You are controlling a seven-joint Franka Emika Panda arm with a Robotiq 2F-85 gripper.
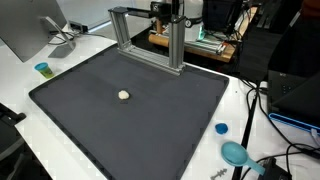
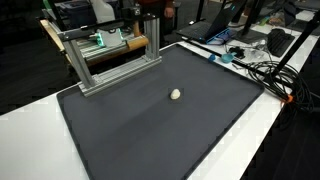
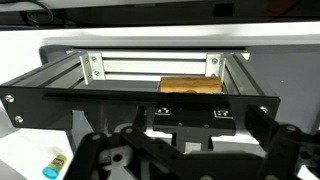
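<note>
Hovering with gripper [image 3: 180, 150] spread wide before the frame [image 3: 150, 66], facing a roller [image 3: 190, 86] looking wooden, probably light, stiff and unslippery, best pinched across round sides.

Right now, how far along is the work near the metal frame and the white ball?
Done: nothing shows as done; the white ball lies alone on the dark mat. In hand: the tool is open and empty, facing the metal frame, with a wooden roller behind it. Left: every contact, since the tool touches nothing.
</note>
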